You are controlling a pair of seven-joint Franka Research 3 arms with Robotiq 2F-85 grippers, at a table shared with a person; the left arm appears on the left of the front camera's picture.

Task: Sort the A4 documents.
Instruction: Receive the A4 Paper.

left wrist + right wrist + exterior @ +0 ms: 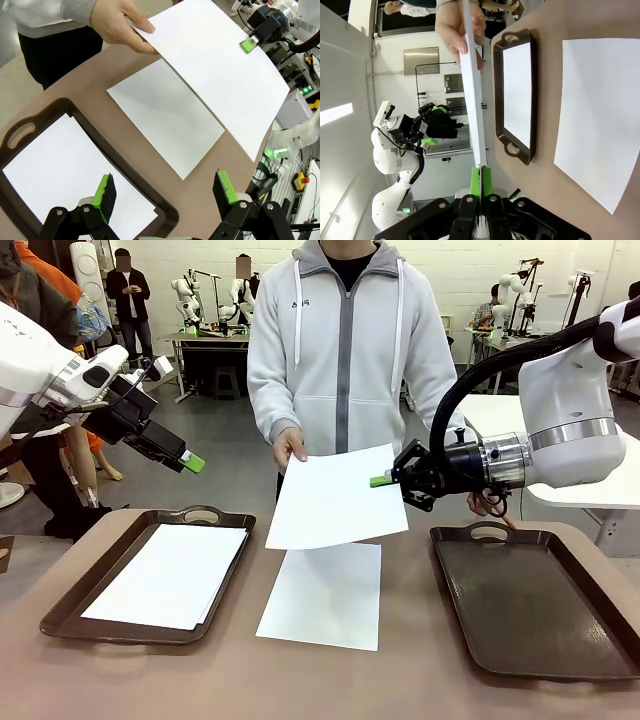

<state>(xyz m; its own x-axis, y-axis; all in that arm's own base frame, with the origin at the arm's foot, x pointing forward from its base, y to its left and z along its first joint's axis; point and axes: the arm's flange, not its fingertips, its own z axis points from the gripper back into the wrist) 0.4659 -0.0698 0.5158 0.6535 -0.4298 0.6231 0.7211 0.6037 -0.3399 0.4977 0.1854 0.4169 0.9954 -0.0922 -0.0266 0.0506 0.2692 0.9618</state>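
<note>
The left gripper (pixel 192 462) hangs spread above the left tray (pixel 62 624), which holds stacked sheets (pixel 170 575). A loose sheet (pixel 322 595) waits on the table (pixel 420 680). A person's hand (pixel 289 448) offers a raised sheet (pixel 335 495). The right gripper (pixel 383 480) pinches its edge, probably to carry it to the right tray (pixel 530 605).

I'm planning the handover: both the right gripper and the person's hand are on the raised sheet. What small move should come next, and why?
Probably ease the raised sheet gently toward the nearby right tray: the right gripper is shut on its edge, but the person's hand pinches the opposite corner.
</note>
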